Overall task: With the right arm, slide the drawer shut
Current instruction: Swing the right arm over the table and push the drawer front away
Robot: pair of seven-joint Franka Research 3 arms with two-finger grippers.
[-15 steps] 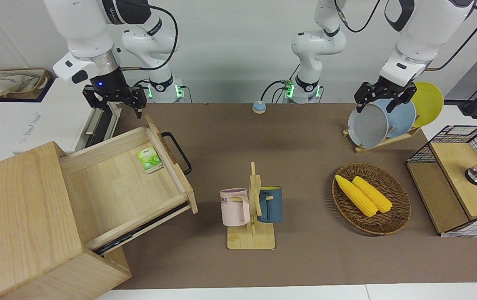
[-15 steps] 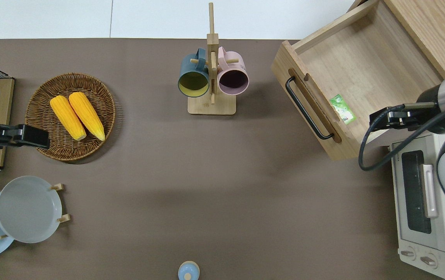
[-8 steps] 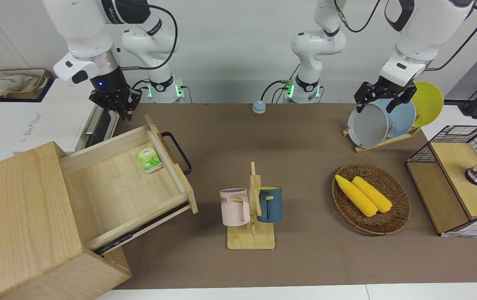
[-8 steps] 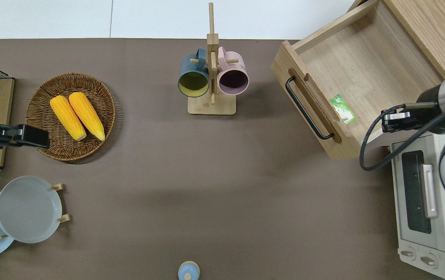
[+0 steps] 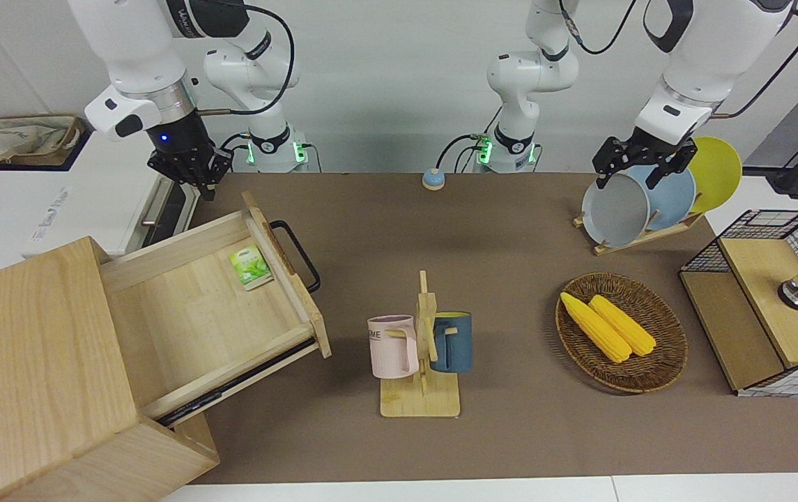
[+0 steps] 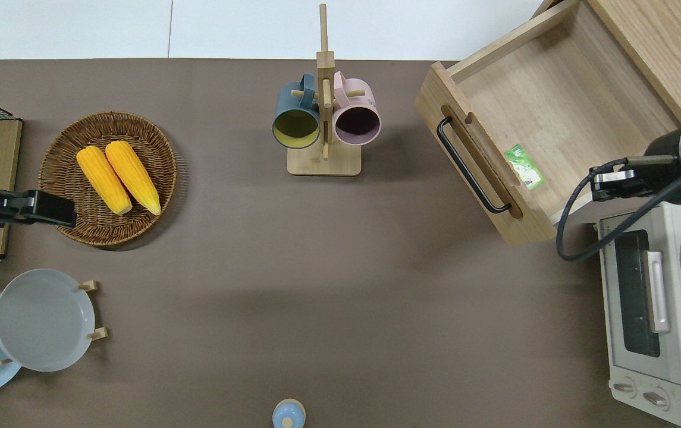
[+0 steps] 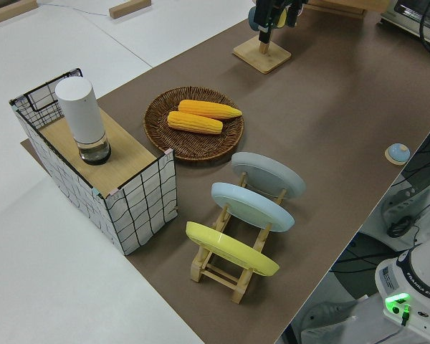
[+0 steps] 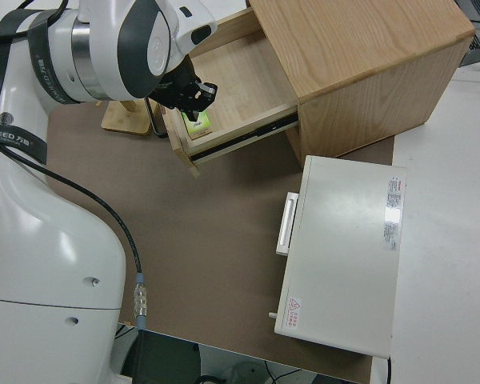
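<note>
1. Table [image 6: 328,285], covered by a brown mat, with white margins at its edges.
2. Pale wood cabinet [image 5: 29,362] at the right arm's end, its drawer [image 5: 210,307] pulled out above the mat.
3. White toaster oven [image 6: 649,315], beside the cabinet and nearer to the robots.
4. Wooden mug stand [image 6: 323,160] near mid-table, bearing a blue mug and a pink mug.
5. Wicker basket [image 6: 60,172] holding two corn cobs, toward the left arm's end.
6. Wooden plate rack [image 7: 233,276] with three upright plates, nearer to the robots than the basket.
7. Wire-mesh wood box [image 5: 754,314] at the left arm's end.
8. Small blue round object [image 6: 288,414], at the mat edge nearest the robots.

Front view covers nearly the whole table [image 5: 510,230], overhead view cuts off its ends; side views look along its ends.
</note>
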